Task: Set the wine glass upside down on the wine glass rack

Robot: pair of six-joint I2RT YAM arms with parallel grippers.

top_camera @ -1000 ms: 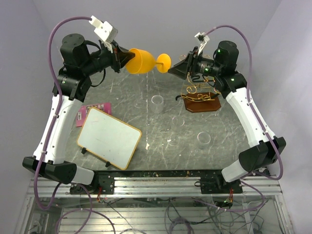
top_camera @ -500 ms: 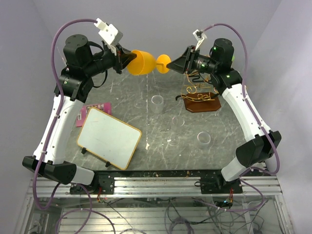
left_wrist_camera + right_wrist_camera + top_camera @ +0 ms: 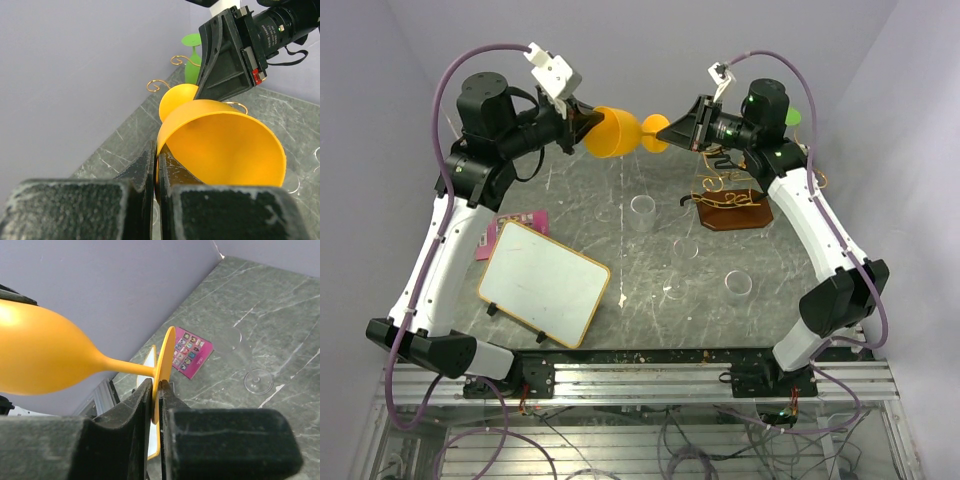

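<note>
Orange wine glass held sideways in mid-air, my left gripper at its bowl and my right gripper at its foot.

The grey marbled bench carries a framed whiteboard at near left and the wine glass rack, gold wire on a reddish-brown wooden base, at far right under my right arm. The glass hangs level above the far side, left of the rack and apart from it. My left gripper pinches the bowl's rim tight; my right gripper is closed on the thin foot disc.
</note>
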